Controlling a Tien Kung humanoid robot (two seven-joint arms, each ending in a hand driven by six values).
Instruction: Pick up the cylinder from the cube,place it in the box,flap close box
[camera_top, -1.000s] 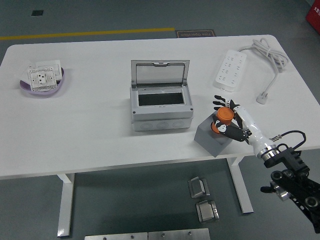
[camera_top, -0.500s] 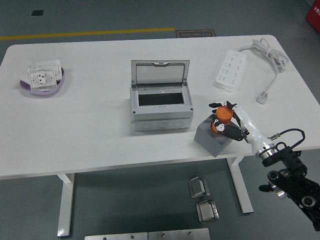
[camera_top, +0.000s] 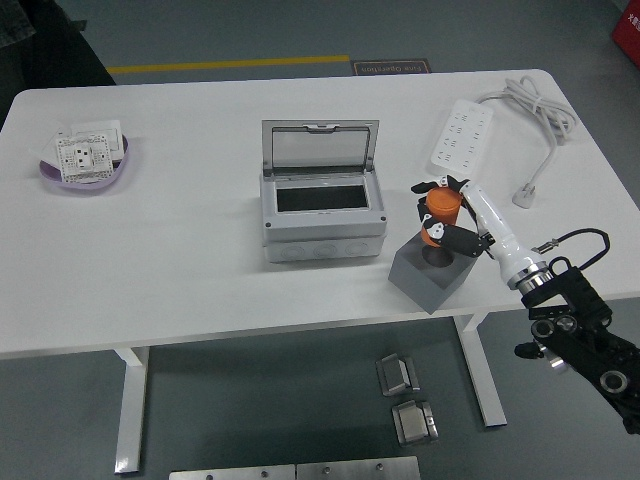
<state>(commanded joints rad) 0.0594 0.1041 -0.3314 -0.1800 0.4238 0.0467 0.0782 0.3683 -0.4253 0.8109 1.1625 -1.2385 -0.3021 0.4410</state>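
White table (camera_top: 180, 290), seen from the robot's side. Far left, about 10 o'clock from the table's middle: a purple bowl (camera_top: 88, 178) with a white wall socket (camera_top: 84, 154) lying in it and a second white plate tucked behind that. Dark clothing of a person shows in the top-left corner, off the table; no hands visible there.

Middle of the table: grey box (camera_top: 322, 222), its lid (camera_top: 320, 146) flipped up and standing at the far side, 12 o'clock of the body. Opening faces up, dark inside; contents not discernible.

At 3 o'clock of the box, near the table's front edge: grey cube (camera_top: 430, 275), one corner pointing toward the robot. It sits just beside the box, not touching it. Above the cube's top face is the orange cylinder (camera_top: 442, 212), upright, gripped by the right hand (camera_top: 447, 222). Black fingers (camera_top: 452, 240) wrap the lower part and more fingertips curl over the top rim at 12 o'clock. A dark shadow sits on the cube's top under the cylinder; the cylinder looks lifted clear of the cube, though the gap is small.

The right arm runs in from 5 o'clock, white forearm first, then black wrist and cabling at the lower right corner.

Far right, 1 o'clock of the cube: white power strip (camera_top: 462, 140), its cable (camera_top: 535, 120) looping toward the table's right edge, plug lying flat.
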